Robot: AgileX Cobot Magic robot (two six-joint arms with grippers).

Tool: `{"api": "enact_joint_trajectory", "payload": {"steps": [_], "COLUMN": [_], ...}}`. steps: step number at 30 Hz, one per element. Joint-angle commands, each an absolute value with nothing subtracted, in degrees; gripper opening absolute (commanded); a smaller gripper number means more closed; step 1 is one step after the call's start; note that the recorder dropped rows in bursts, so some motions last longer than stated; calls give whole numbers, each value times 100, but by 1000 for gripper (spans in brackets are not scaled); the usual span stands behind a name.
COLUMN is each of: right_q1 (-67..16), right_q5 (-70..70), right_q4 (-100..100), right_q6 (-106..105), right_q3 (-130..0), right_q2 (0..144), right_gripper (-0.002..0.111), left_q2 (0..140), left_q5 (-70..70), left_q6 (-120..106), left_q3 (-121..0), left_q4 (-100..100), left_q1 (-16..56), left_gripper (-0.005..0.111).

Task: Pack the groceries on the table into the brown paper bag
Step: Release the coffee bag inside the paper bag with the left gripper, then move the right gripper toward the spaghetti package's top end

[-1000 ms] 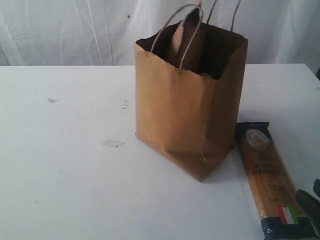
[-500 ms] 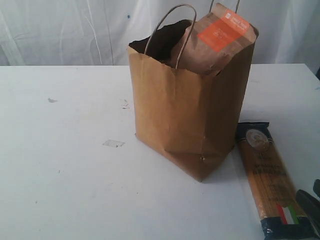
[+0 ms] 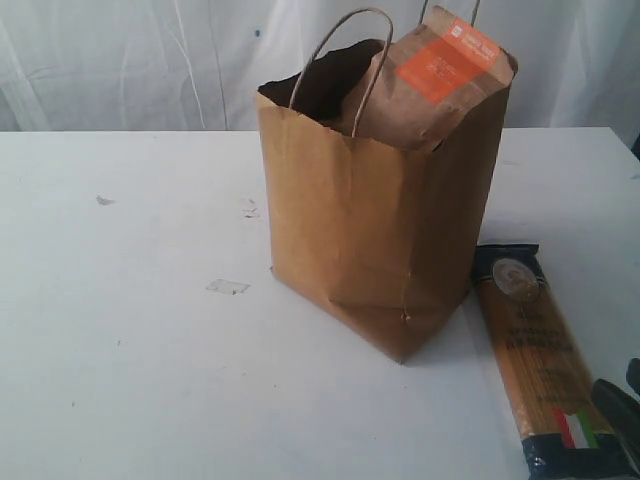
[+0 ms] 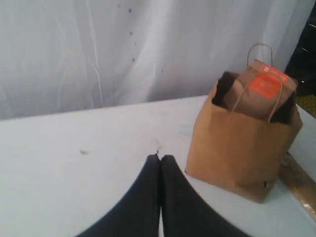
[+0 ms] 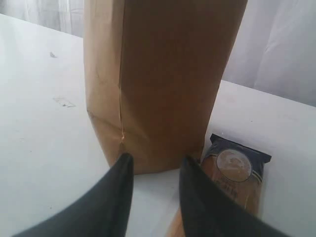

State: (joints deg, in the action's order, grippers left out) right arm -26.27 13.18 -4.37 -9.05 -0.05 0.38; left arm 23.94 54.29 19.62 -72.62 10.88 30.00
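The brown paper bag (image 3: pixel 375 240) stands upright in the middle of the white table (image 3: pixel 130 360). The brown orange-labelled pouch (image 3: pixel 435 80) pokes out of its top, leaning on the rim, also visible in the left wrist view (image 4: pixel 261 89). The long spaghetti packet (image 3: pixel 535 355) lies flat on the table just right of the bag (image 5: pixel 158 79), and shows beside it in the right wrist view (image 5: pixel 234 177). My right gripper (image 5: pixel 155 160) is open, low over the table at the packet's near end; its dark tip shows at the exterior view's bottom right (image 3: pixel 622 405). My left gripper (image 4: pixel 161 158) is shut and empty, left of the bag (image 4: pixel 242 143).
A white curtain (image 3: pixel 150 60) hangs behind the table. A small piece of clear tape (image 3: pixel 227 287) and a few scuff marks (image 3: pixel 104 200) lie on the tabletop left of the bag. The jar, bottle, can and carton are not visible.
Between one second and half a second ago the orange-labelled pouch tipped over to the right at the bag's top and the bag's near wall shifted left. Only my left gripper has moved since.
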Motion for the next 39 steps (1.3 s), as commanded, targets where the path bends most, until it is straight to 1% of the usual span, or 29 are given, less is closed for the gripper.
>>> {"api": "enact_joint_trajectory", "payload": {"steps": [1, 6, 9, 12, 15, 17, 18, 19, 20, 22, 24, 28, 29, 33, 36, 39], "right_q1": [-2604, -2604, -2604, -2604, -2604, -2604, -2604, -2604, -2604, -2604, -2604, -2604, -2604, -2604, -2615, -2615], "right_q5": [1269, 1269, 1269, 1269, 1269, 1269, 1269, 1269, 1269, 1269, 1269, 1269, 1269, 1057, 357, -693], "right_q4": [-433, -433, -433, -433, -433, -433, -433, -433, -433, -433, -433, -433, -433, -522, -1565, -1846], "right_q6": [-895, -895, -895, -895, -895, -895, -895, -895, -895, -895, -895, -895, -895, -756, 413, 1199], "right_q3": [0, 0, 0, 0, 0, 0, 0, 0, 0, 0, 0, 0, 0, 0, 0, 0], "right_q2": [0, 0, 0, 0, 0, 0, 0, 0, 0, 0, 0, 0, 0, 0, 0, 0], "right_gripper": [31, 31, 31, 31, 31, 31, 31, 31, 31, 31, 31, 31, 31, 31, 31, 31], "left_q2": [1883, 1741, 1779, 1736, 1502, 1294, 1189, 1072, 927, 633, 349, 21, 0, 0, 0, 0], "left_q5": [5635, 6057, 5717, 4133, 1587, -165, -822, -1165, -1215, -845, -93, 1950, 2046, 1673, 1607, 1618], "left_q6": [2186, 1882, 1557, 1235, 1140, 1140, 1140, 1140, 1140, 1140, 1140, 1140, 1162, 1162, 1162, 1162], "left_q3": [-6378, -6195, -6072, -5298, -3847, -2671, -2236, -1758, -1354, -761, -389, 0, 0, 0, 0, 0], "left_q4": [909, 1335, 1287, 1287, 1031, 756, 559, 406, 319, 179, 107, 88, 42, 51, 51, 51], "left_q1": [2983, 2983, 2993, 2975, 2850, 2812, 2812, 2812, 2812, 2812, 2799, 2731, 2731, 2731, 2731, 2731], "left_gripper": [0, 0, 0, 0, 0, 0, 0, 0, 0, 0, 0, 0, 0, 0, 0, 0]}}
